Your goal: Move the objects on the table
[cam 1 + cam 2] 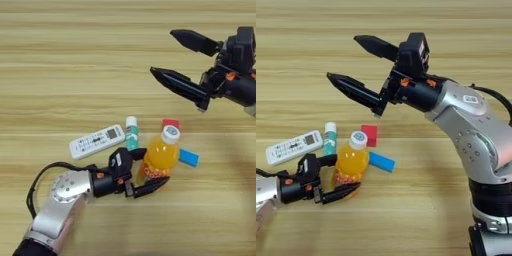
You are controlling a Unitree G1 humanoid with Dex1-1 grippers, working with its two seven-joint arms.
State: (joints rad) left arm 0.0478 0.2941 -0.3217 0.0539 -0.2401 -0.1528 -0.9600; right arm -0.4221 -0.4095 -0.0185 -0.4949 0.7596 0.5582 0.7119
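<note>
An orange-juice bottle (161, 155) with a white cap stands near the middle of the table (60, 60). My left gripper (156, 165) reaches in from the lower left, one finger at the bottle's left side and one at its front base, shut on it. Behind the bottle is a red cube (171, 123), and to its right lies a flat blue block (189, 157). A white-and-green glue stick (131, 132) and a white remote control (96, 141) lie to its left. My right gripper (161, 51) hangs wide open above the table, up and right of the group, holding nothing.
The right arm (466, 115) comes in from the right edge and bends across the right half of the table. A black cable (37, 185) loops beside the left forearm at the lower left.
</note>
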